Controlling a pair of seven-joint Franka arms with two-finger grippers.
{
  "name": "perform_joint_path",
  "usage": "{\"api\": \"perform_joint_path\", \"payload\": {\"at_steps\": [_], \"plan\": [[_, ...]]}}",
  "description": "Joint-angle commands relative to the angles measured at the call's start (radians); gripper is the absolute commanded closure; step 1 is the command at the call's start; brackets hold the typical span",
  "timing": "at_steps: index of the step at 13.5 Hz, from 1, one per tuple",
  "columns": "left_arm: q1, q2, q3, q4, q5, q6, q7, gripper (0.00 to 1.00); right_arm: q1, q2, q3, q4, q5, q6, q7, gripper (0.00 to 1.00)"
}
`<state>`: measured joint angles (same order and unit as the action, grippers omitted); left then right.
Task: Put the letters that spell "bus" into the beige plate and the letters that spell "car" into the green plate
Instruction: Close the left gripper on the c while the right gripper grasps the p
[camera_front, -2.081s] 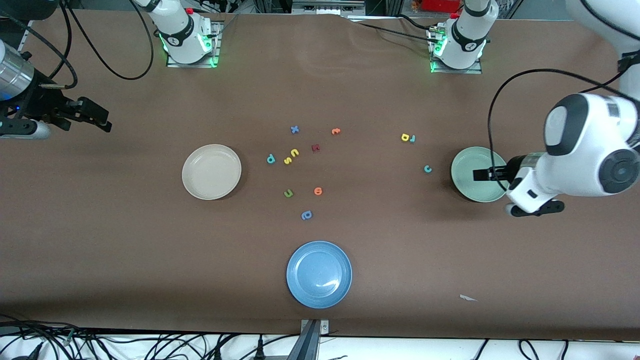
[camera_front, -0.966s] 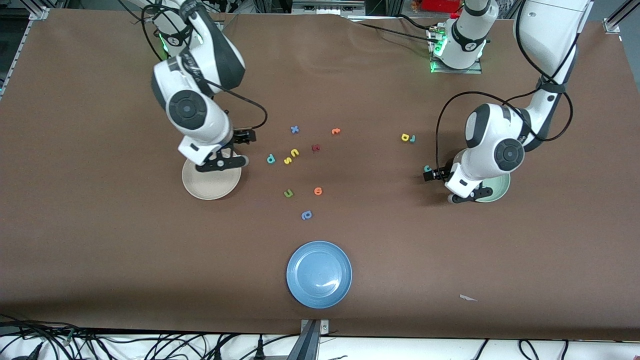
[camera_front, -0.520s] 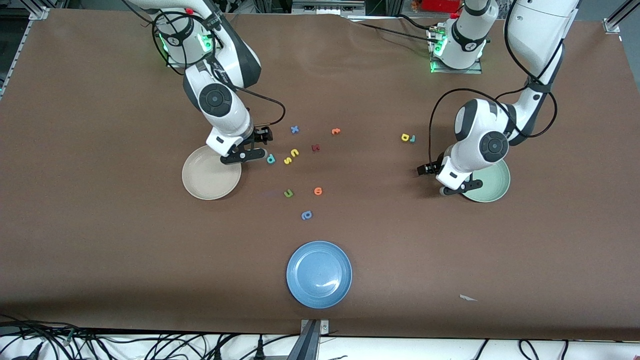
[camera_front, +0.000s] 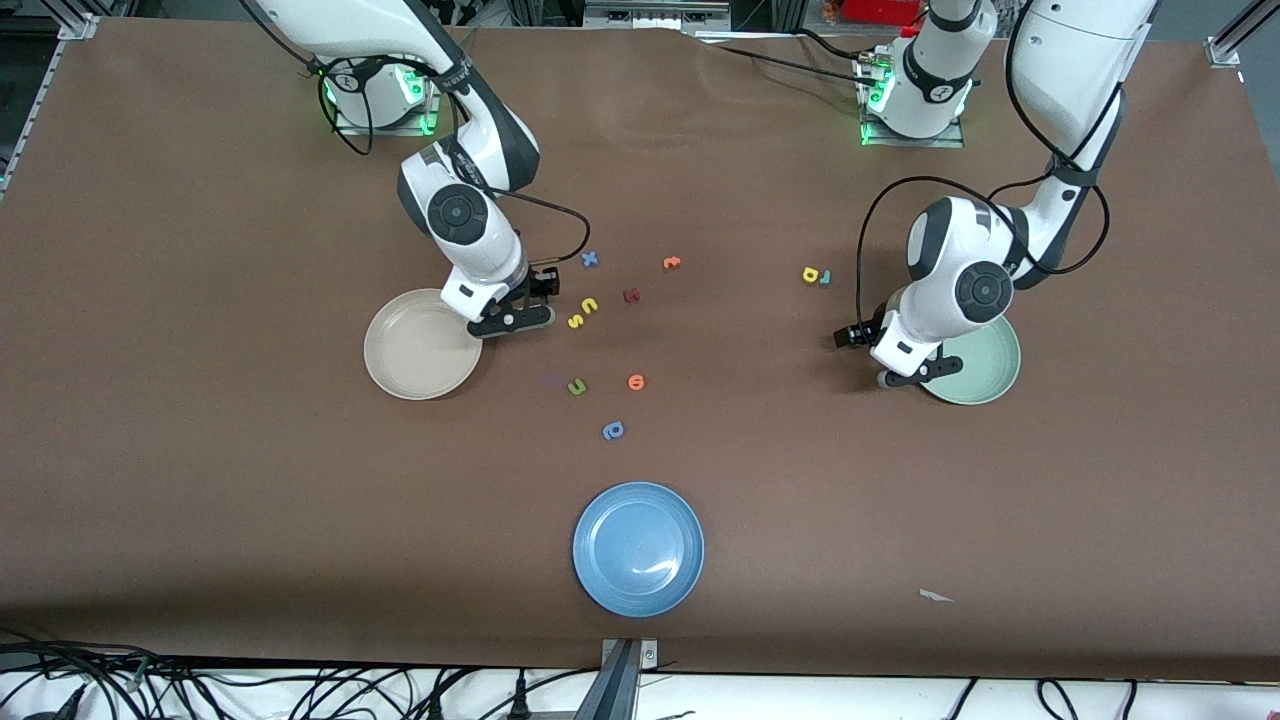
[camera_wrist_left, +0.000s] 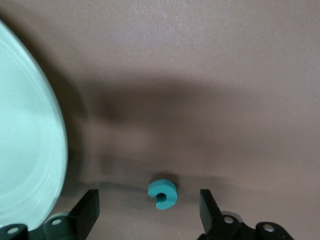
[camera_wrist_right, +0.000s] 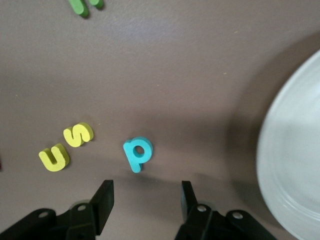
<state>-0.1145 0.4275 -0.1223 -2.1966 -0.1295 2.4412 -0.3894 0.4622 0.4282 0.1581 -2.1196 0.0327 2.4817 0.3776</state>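
My left gripper (camera_wrist_left: 149, 200) is open low over the table beside the green plate (camera_front: 975, 365), and the teal "c" (camera_wrist_left: 162, 193) lies between its fingers, touching neither. My right gripper (camera_wrist_right: 146, 190) is open, with the teal "b" (camera_wrist_right: 137, 154) just ahead of its fingertips and nothing between them. Near the "b" lie the yellow "s" (camera_wrist_right: 79, 134) and yellow "u" (camera_wrist_right: 54, 157). The beige plate (camera_front: 420, 345) is empty beside the right gripper (camera_front: 535, 300). The yellow "a" (camera_front: 810, 274) and teal "r" (camera_front: 824, 279) touch, farther from the front camera than the left gripper (camera_front: 860, 345).
A green "u" (camera_front: 577, 387), an orange letter (camera_front: 636, 381) and a periwinkle letter (camera_front: 613, 430) lie nearer the front camera. A blue "x" (camera_front: 589, 259), an orange "t" (camera_front: 671, 263) and a dark red letter (camera_front: 631, 295) lie farther back. A blue plate (camera_front: 638, 548) sits near the front edge.
My right arm has swung in from beyond the beige plate toward the letters and now covers the teal "b" in the front view. My left gripper has moved from over the green plate to the "c".
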Motion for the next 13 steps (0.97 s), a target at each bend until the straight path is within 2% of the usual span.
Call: {"api": "perform_joint_path", "payload": {"at_steps": [1, 4, 7, 10, 13], "plan": [[-0.022, 0.025, 0.006, -0.002, -0.019, 0.053, -0.019, 0.11, 0.012, 0.035, 0.001, 0.010, -0.013, 0.060, 0.018, 0.42], [-0.022, 0.024, 0.006, -0.003, -0.019, 0.053, -0.020, 0.12, 0.013, 0.073, 0.001, 0.010, -0.014, 0.137, 0.017, 0.42], [-0.022, 0.022, 0.006, -0.003, -0.019, 0.042, -0.028, 0.24, 0.013, 0.070, -0.002, 0.012, -0.017, 0.137, 0.006, 0.46], [-0.024, 0.008, 0.004, -0.005, -0.019, -0.002, -0.040, 0.24, 0.013, 0.073, -0.002, 0.017, -0.054, 0.138, 0.010, 0.52], [-0.024, 0.005, -0.005, -0.003, -0.019, -0.005, -0.046, 0.27, 0.013, 0.073, -0.002, 0.017, -0.069, 0.138, 0.009, 0.53]]}}
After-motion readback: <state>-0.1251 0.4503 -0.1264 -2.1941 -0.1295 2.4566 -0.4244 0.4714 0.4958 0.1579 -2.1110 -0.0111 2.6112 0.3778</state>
